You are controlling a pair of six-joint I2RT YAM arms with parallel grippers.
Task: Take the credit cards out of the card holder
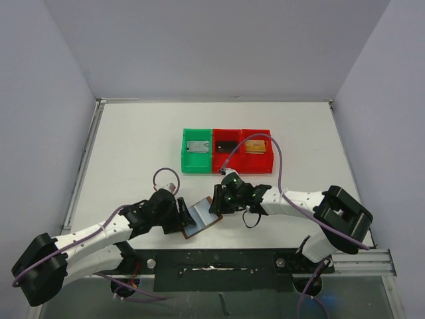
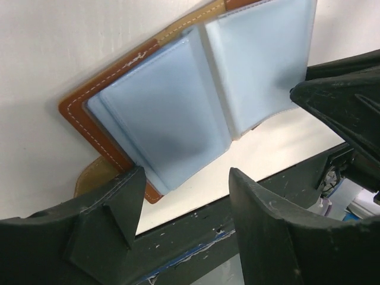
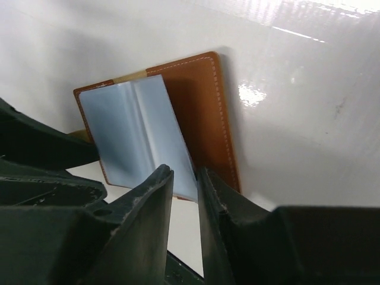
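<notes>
At the near edge of the counter (image 1: 133,153), between the two arms:

- **Card holder** (image 1: 201,220): brown, lying open with its pale blue-grey pockets upward. One pocket leaf stands up from the fold.
- **Left end effector** (image 2: 187,177): fingers wide apart, astride the holder's near edge by its brown corner. It grips nothing.
- **Right end effector** (image 3: 185,173): fingers nearly together, with the free edge of the raised leaf between them. Whether they pinch it cannot be told.
- **Contents, credit cards:** a gold card (image 1: 254,146) lies in the far red bin (image 1: 257,167), well apart from the holder. A dark flat piece in the middle red bin (image 1: 228,167) and a grey one in the green bin (image 1: 197,167) are probably cards too. None shows in the visible pockets, and whether any is left inside cannot be told.
- **Step in hand, as judged:** turning the leaf to expose the next pocket.
- **Handling notes:**
  - Pinch only the one thin leaf, near its outer edge, and swing it over the fold rather than pulling upward, since the soft leaf would buckle or drag the whole holder.
  - Bring the left end effector down on the brown cover to pin it first.
  - Keep the two end effectors from colliding, as they stand close together.
</notes>
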